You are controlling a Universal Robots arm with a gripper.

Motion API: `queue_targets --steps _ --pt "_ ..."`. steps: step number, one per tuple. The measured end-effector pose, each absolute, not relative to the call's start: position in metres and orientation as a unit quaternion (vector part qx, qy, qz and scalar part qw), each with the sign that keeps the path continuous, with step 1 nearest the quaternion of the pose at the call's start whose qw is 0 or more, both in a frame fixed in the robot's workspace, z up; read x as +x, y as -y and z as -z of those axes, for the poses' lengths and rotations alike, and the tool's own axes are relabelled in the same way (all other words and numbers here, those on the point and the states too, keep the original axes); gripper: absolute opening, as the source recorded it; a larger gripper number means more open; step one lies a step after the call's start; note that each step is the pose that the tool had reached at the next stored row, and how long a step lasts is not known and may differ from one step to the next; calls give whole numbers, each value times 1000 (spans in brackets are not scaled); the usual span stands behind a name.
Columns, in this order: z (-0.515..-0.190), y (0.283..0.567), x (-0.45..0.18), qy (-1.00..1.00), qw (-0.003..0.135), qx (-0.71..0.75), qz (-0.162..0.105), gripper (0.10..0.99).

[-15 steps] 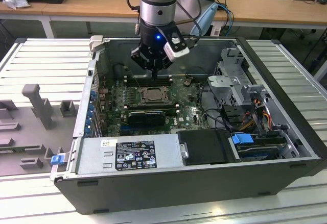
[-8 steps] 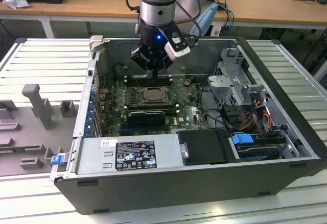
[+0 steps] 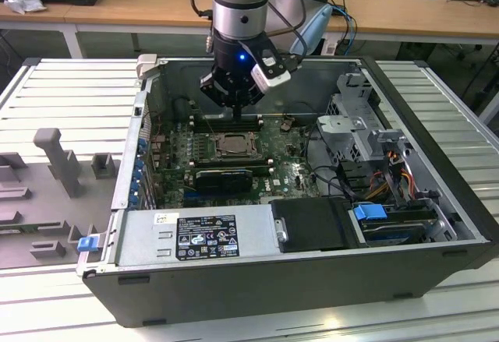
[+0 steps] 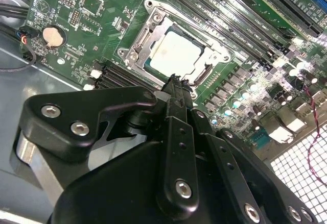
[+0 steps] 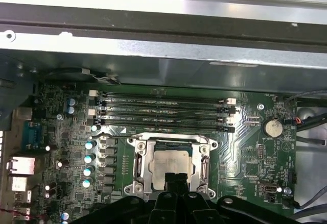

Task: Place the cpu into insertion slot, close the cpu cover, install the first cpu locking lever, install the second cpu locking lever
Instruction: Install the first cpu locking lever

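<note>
Found the black multi-link gripper (image 3: pixel 236 107) just above centre in the exterior view, hanging from the silver-and-black arm into the open dark grey metal computer case (image 3: pixel 312 280). Saw its fingertips drawn together with nothing between them, in both wrist views (image 4: pixel 176 83) (image 5: pixel 176 179), poised just over one edge of the socket (whether they touched it could not be told).

Spotted the small flat square pale silver-grey cpu (image 4: pixel 176 55) already seated in the square black insertion slot (image 5: pixel 171 143), face up and level. Noted the thin silver-grey metal cpu cover (image 4: pixel 145 35) lying flat on top, its square window framing the chip's face; same in the first wrist view (image 5: pixel 139 165). Could not tell whether the thin levers along the sides were latched.

Placed the socket near the middle of the green motherboard (image 3: pixel 288 174), just beside the row of long narrow black memory slots (image 5: pixel 163 109). Made out a round silver coin battery (image 5: pixel 273 127) well apart from the socket, on the same board. Saw the case resting on a slatted pale metal table (image 3: pixel 62 93), which stretched to the exterior view's left and right.
</note>
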State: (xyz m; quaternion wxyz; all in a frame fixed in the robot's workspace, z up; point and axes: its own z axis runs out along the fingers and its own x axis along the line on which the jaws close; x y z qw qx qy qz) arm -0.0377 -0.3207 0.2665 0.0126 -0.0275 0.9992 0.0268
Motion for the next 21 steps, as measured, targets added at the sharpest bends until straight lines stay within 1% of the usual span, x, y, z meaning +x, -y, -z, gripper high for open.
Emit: queue_targets --steps 4,21 --pt "-266 321 -38 -999 17 -40 -27 106" --pt "-266 321 -39 -998 20 -51 -27 106"
